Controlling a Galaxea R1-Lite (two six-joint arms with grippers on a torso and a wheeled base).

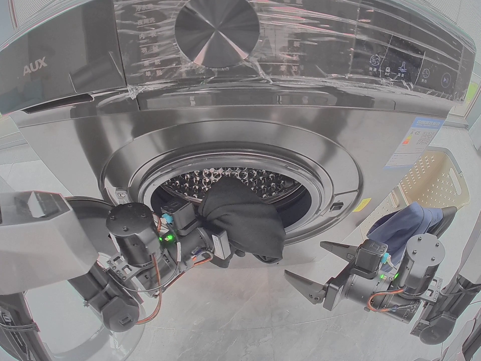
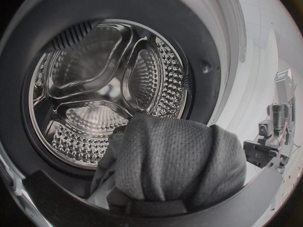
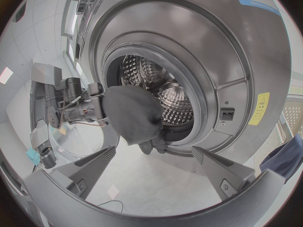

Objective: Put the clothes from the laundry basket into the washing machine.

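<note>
Carries a dark garment [image 1: 245,216] on the left tool [image 1: 219,245], right at the lower rim of the washing machine's [image 1: 300,126] open mouth. Draped fully over that tool's front end, which is nearly shut on the cloth underneath. Seen from the left wrist as a rounded grey bundle [image 2: 176,161] sitting just before the steel drum [image 2: 94,79], not yet down inside it. Hangs partly outside the door ring, with a loose tail dangling below the rim above the floor [image 1: 240,317].

Right tool [image 1: 303,258]: spread wide, gripping nothing, low before the machine, to the right of the dark garment [image 3: 132,114] and clear of it.

Behind the right arm, beside the machine: pale laundry basket [image 1: 436,181], with a blue garment [image 1: 406,224] slung over its near edge.
</note>
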